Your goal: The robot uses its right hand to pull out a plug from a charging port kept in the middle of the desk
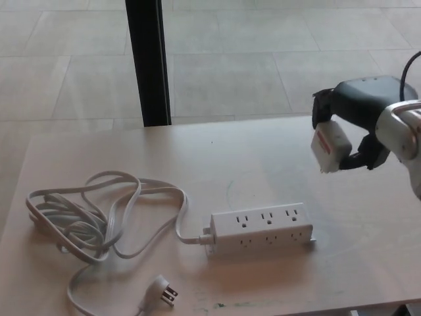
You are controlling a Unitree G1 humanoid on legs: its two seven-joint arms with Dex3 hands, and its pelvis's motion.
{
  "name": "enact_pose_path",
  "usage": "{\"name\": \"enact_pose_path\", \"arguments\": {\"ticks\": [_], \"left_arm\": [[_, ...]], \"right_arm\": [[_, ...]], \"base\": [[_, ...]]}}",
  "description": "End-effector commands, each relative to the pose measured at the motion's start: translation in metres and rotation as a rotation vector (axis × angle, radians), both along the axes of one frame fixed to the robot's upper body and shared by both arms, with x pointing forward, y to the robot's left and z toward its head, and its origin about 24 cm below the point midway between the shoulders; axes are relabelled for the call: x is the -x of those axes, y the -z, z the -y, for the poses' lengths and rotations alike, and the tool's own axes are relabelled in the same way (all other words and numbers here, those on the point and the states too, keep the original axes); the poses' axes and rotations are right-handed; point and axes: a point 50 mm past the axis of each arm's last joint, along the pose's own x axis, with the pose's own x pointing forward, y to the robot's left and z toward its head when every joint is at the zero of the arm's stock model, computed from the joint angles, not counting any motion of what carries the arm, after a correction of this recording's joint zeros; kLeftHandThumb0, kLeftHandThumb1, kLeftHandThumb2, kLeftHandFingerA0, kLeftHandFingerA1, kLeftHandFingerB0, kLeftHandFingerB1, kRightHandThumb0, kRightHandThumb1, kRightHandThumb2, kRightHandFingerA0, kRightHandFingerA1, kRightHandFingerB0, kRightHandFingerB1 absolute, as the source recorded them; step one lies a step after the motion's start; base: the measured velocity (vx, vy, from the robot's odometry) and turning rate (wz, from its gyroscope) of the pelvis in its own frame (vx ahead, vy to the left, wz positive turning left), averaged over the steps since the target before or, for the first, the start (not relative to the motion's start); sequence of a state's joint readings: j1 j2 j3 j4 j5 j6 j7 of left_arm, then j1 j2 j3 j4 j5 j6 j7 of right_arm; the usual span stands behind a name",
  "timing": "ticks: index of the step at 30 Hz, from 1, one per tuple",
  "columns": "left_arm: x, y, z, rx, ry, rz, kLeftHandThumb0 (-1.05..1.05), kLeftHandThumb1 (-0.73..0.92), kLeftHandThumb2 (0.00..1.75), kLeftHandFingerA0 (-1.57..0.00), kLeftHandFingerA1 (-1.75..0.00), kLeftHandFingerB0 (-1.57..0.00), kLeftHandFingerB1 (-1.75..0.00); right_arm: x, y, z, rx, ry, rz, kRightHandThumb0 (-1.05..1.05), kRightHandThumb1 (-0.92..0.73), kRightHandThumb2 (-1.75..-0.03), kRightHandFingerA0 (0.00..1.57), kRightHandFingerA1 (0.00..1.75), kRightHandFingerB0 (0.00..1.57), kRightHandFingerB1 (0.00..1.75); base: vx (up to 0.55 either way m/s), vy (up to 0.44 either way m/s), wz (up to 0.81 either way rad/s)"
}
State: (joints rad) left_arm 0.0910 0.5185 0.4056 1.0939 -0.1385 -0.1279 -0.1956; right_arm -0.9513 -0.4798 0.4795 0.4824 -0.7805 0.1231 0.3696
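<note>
Holding a pulled white plug (331,149) up and to the right of the power strip (261,228).

Right hand (352,125) clamping its black fingers on the plug (red label on one face), well clear of the desk (263,164). Lying mid-desk with all its top sockets showing bare. Trailing leftward from the strip's left end: a white cord (99,217), looping in a loose heap and ending in a pronged wall plug (162,291) near the front edge. Standing behind the desk: a dark post (148,62).
</note>
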Motion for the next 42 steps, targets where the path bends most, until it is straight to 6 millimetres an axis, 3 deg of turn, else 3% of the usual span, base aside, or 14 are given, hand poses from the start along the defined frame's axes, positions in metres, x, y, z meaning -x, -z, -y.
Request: {"name": "enact_pose_path", "arguments": {"ticks": [1,5,8,9,12,15,18,26,27,33,35,38,39,42], "left_arm": [[0.003,-0.006,-0.008,-0.022,-0.02,0.001,-0.77,0.92,0.7,-0.69,-0.5,-0.5,-0.41],[0.005,-0.005,-0.007,-0.021,-0.018,0.0,-0.76,0.92,0.69,-0.69,-0.52,-0.5,-0.42],[0.006,-0.005,-0.008,-0.015,-0.017,0.004,-0.76,0.92,0.7,-0.7,-0.51,-0.49,-0.4],[0.006,-0.005,-0.008,-0.015,-0.018,0.002,-0.76,0.92,0.69,-0.7,-0.52,-0.5,-0.41],[0.006,-0.005,-0.008,-0.019,-0.014,-0.002,-0.77,0.92,0.7,-0.68,-0.52,-0.49,-0.42],[0.006,-0.005,-0.008,-0.026,-0.013,-0.011,-0.76,0.92,0.7,-0.69,-0.51,-0.48,-0.4],[0.005,-0.004,-0.006,-0.023,-0.01,0.004,-0.77,0.92,0.71,-0.69,-0.52,-0.48,-0.41],[0.0,-0.004,-0.006,-0.018,-0.018,0.012,-0.77,0.92,0.7,-0.71,-0.52,-0.49,-0.39],[0.0,-0.004,-0.006,-0.016,-0.022,0.015,-0.78,0.92,0.69,-0.71,-0.51,-0.51,-0.41],[-0.002,-0.008,-0.008,-0.032,0.004,0.015,-0.76,0.92,0.73,-0.69,-0.52,-0.46,-0.4],[-0.002,-0.008,-0.007,-0.027,0.0,0.017,-0.75,0.92,0.71,-0.68,-0.51,-0.48,-0.4],[0.0,-0.008,-0.007,-0.024,-0.005,0.026,-0.76,0.92,0.72,-0.68,-0.52,-0.47,-0.41],[0.001,-0.008,-0.007,-0.027,-0.006,0.024,-0.76,0.92,0.71,-0.7,-0.55,-0.48,-0.42],[0.003,-0.006,-0.008,-0.025,-0.017,0.012,-0.77,0.92,0.71,-0.68,-0.51,-0.49,-0.4]], "right_arm": [[-0.001,-0.025,0.027,-0.009,0.057,0.061,-0.33,-0.52,-1.06,0.89,1.75,0.83,0.96],[-0.001,-0.039,0.049,0.002,0.115,0.074,-0.32,-0.51,-1.01,0.9,1.73,0.77,0.61],[0.0,-0.035,0.06,0.009,0.143,0.079,-0.32,-0.51,-1.04,0.9,1.75,0.87,0.98],[0.002,-0.028,0.065,0.02,0.165,0.058,-0.31,-0.54,-0.94,0.88,1.75,0.8,1.42],[0.006,-0.01,0.07,0.037,0.175,0.003,-0.35,-0.57,-0.88,0.88,1.67,0.85,0.79],[0.011,0.013,0.072,0.049,0.159,-0.039,-0.36,-0.61,-0.75,0.87,1.65,0.86,0.87],[0.017,0.041,0.071,0.026,0.163,-0.103,-0.37,-0.61,-0.8,0.88,1.6,0.72,0.53],[0.029,0.089,0.039,0.025,0.083,-0.19,-0.34,-0.61,-0.82,0.87,1.73,0.78,0.77],[0.03,0.092,0.034,0.026,0.072,-0.191,-0.31,-0.62,-0.83,0.88,1.75,0.76,1.09],[0.026,0.09,0.024,0.077,0.102,-0.263,-0.35,-0.53,-0.74,0.88,1.62,0.89,0.77],[0.025,0.088,0.027,0.126,0.121,-0.287,-0.25,-0.47,-0.73,0.94,1.74,0.8,1.13],[0.023,0.085,0.031,0.225,0.172,-0.38,-0.53,-0.53,-0.56,0.68,1.23,0.42,0.59],[0.022,0.082,0.033,0.248,0.2,-0.4,-0.52,-0.37,-0.87,0.82,1.08,0.05,0.49],[0.02,0.077,0.038,0.288,0.244,-0.435,-0.86,-0.55,-0.6,0.74,1.48,0.0,0.26]], "base": [[0.0,0.0,0.0],[0.0,0.0,0.0],[0.0,0.0,0.0],[0.0,0.0,0.0],[0.0,0.0,0.0],[0.0,0.0,0.0],[0.0,0.0,0.0],[0.0,0.0,0.0],[0.0,0.0,0.0],[0.0,0.0,0.0],[0.0,0.0,0.0],[0.0,0.0,0.0],[0.0,0.0,0.0],[0.0,0.0,0.0]]}}
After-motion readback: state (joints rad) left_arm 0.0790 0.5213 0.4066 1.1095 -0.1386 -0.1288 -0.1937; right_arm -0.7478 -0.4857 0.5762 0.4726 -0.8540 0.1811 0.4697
